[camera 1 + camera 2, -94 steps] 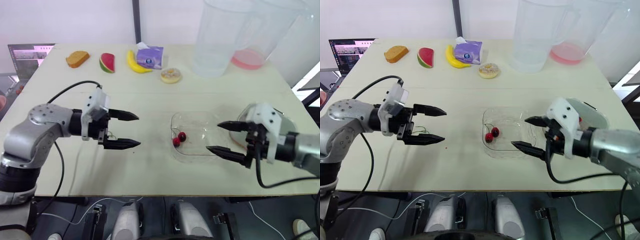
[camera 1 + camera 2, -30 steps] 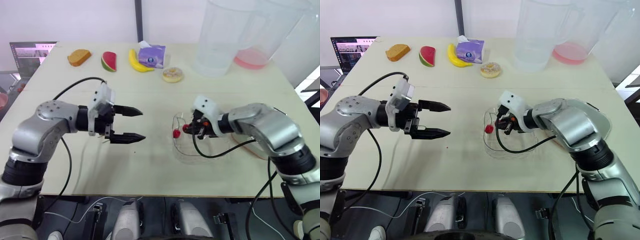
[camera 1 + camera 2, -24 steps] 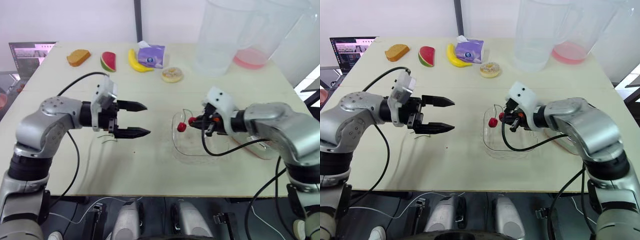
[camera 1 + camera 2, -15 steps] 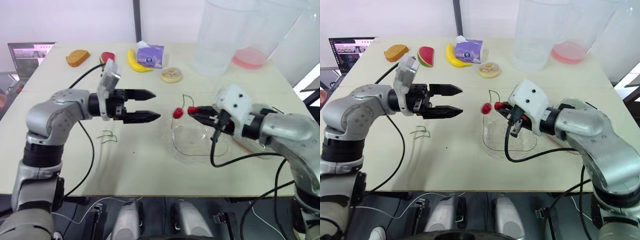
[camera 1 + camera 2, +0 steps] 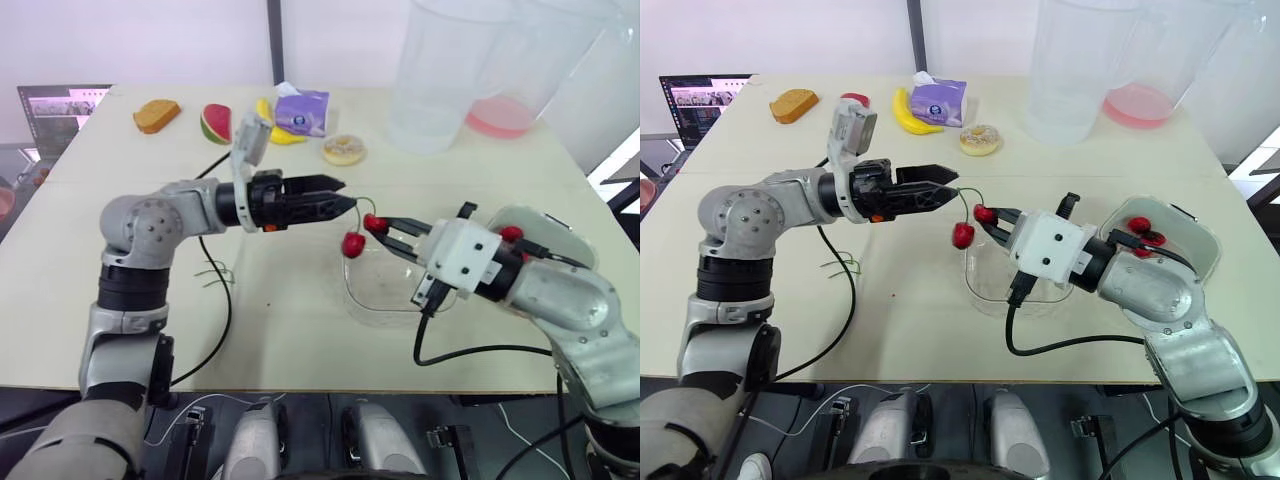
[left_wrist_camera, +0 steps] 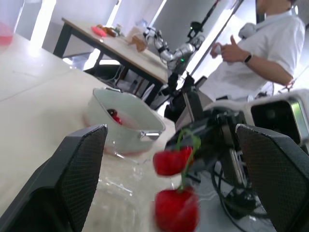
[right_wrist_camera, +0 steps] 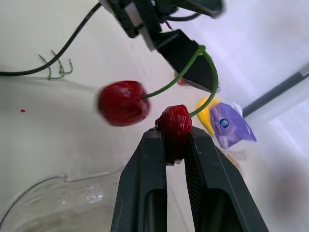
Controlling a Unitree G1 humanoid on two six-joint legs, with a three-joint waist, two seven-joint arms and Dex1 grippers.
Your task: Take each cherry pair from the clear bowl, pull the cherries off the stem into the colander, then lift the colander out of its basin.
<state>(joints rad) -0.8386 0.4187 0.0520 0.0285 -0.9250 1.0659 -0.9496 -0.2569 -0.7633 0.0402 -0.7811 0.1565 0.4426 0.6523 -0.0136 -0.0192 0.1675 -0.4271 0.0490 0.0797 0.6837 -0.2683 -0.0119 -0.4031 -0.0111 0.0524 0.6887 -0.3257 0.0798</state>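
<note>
My right gripper [image 5: 990, 217] is shut on one red cherry [image 7: 173, 123] of a cherry pair, held in the air above the left rim of the clear bowl [image 5: 350, 300]. The other cherry [image 7: 121, 103] hangs free on its green stem [image 7: 179, 77]. My left gripper [image 5: 348, 194] is open, its black fingers [image 6: 82, 169] on either side of the stem's arch without closing on it. The white colander in its basin [image 5: 1185, 262] sits to the right of the bowl, with a few cherries [image 5: 1145, 230] inside.
Loose green stems [image 5: 213, 272] lie on the table to the left. Toy bread [image 5: 155, 115], a banana, a purple tissue pack [image 5: 300, 110] and a doughnut [image 5: 343, 150] line the back. Two tall clear pitchers [image 5: 435, 70] stand back right. A person [image 6: 256, 53] stands beyond the table.
My right gripper lifted the cherry pair out of the clear bowl and carried it left. My left gripper reached right until its open fingers met the stem.
</note>
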